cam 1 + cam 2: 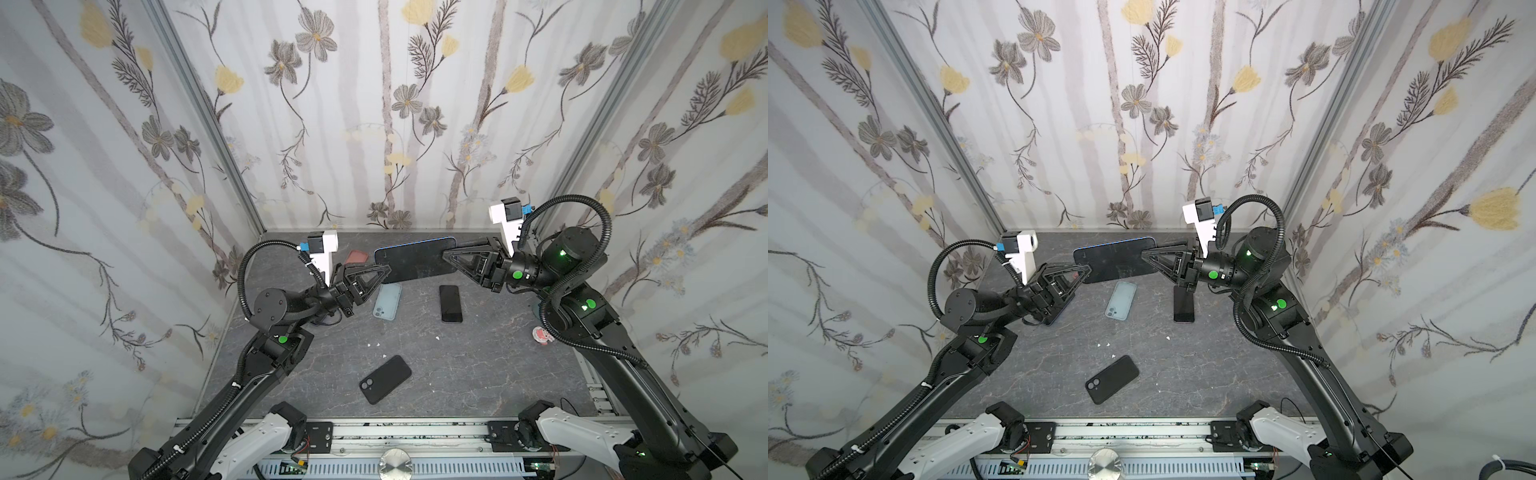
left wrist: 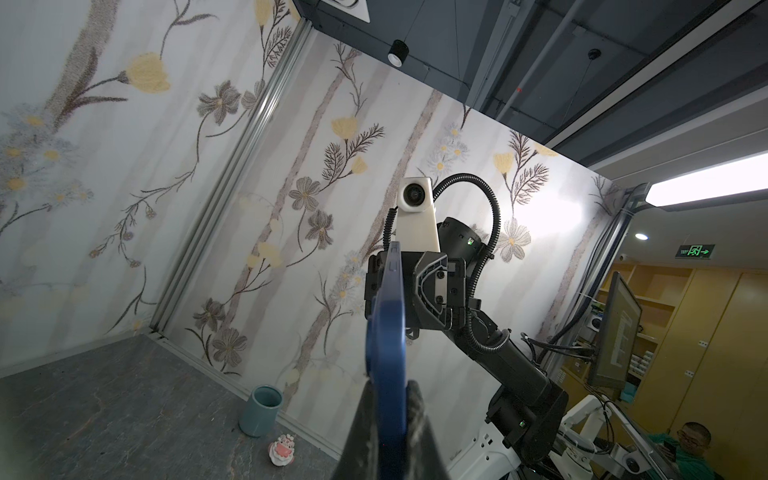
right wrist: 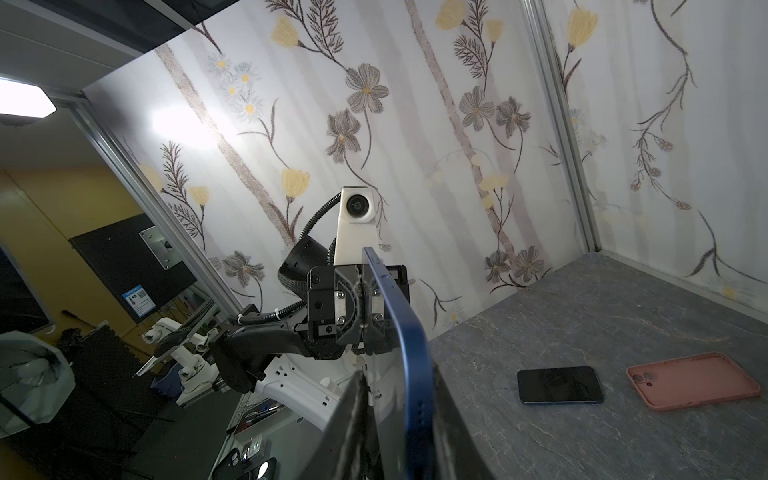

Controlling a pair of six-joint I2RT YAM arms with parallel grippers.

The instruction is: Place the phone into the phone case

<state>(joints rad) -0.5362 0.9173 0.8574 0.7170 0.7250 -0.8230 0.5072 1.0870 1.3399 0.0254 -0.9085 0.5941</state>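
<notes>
Right now the phone [image 1: 415, 262] hangs in the air over the middle of the back edge of the counter [image 1: 478, 374], its length running along that edge. My left claw [image 1: 384, 270] is clamped tight on one short end. The left wrist view shows the blue rim pinched between the fingers [image 2: 361, 432]. My right claw [image 1: 446, 254] sits at the other end with a finger on each side and little gap, but I cannot tell whether it truly pinches.

I read this as a regrip. Support at both ends keeps the phone level while I find a hold that leaves its back free to drop into a case.

The pale case [image 1: 387, 301] lies flat just below the left claw, so it is the nearest candidate. The black case [image 1: 385, 379] lies toward the front edge, and the pink case [image 3: 694, 380] is near the back left corner. A black phone [image 1: 451, 303] lies beside the pale case. Which case is meant I cannot say.
</notes>
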